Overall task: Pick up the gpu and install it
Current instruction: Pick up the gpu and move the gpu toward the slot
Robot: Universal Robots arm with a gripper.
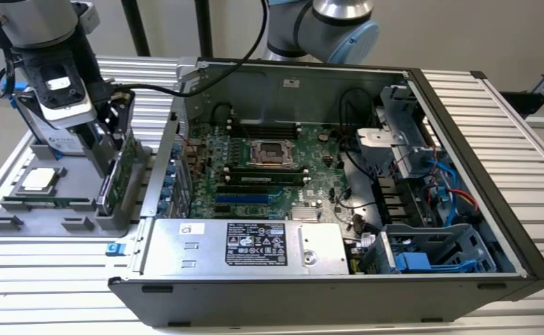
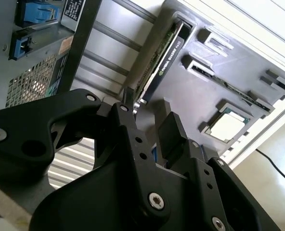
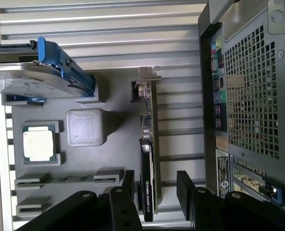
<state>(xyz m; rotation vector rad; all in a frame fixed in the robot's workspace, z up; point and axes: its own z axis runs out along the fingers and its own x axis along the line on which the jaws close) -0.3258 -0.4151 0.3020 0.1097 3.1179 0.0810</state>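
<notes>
The gpu (image 1: 123,180) stands on edge in a slot of the grey holder tray (image 1: 29,225), at the exterior view's left, beside the open computer case (image 1: 346,279). It is a green card (image 3: 151,144) with a black cooler (image 2: 164,60) and a silver bracket at its far end. My gripper (image 1: 112,150) hangs over the card and is open. In both wrist views its black fingers (image 3: 129,182) stand one on each side of the card's near end, with a gap to the card. The gripper (image 2: 146,108) (image 3: 157,184) holds nothing.
The tray also carries a processor chip (image 3: 38,143), a silver hard drive with a blue frame (image 3: 41,72) and a thin memory stick (image 3: 36,179). The case's back wall (image 3: 251,86) is close beside the gpu. Inside the case lie the motherboard (image 1: 262,160) and its blue slots (image 1: 244,199).
</notes>
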